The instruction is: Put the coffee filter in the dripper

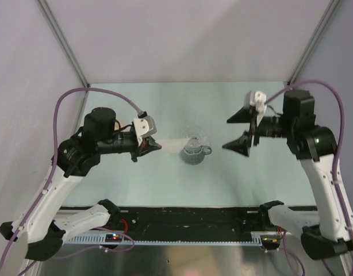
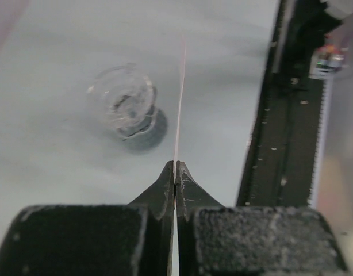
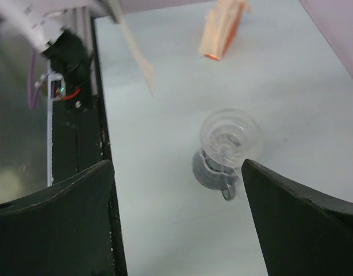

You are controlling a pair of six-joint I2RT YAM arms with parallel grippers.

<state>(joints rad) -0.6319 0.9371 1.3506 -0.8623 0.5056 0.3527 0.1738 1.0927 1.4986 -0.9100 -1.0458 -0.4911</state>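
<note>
L gripper (image 2: pixel 175 172) clamped on coffee filter (image 2: pixel 179 103), held edge-up, long axis straight out toward dripper (image 1: pixel 195 148); R gripper (image 1: pixel 225 134) wide open.

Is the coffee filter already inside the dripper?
No, the left gripper pinches the coffee filter edge-on beside the dripper, whose cup is empty.
</note>
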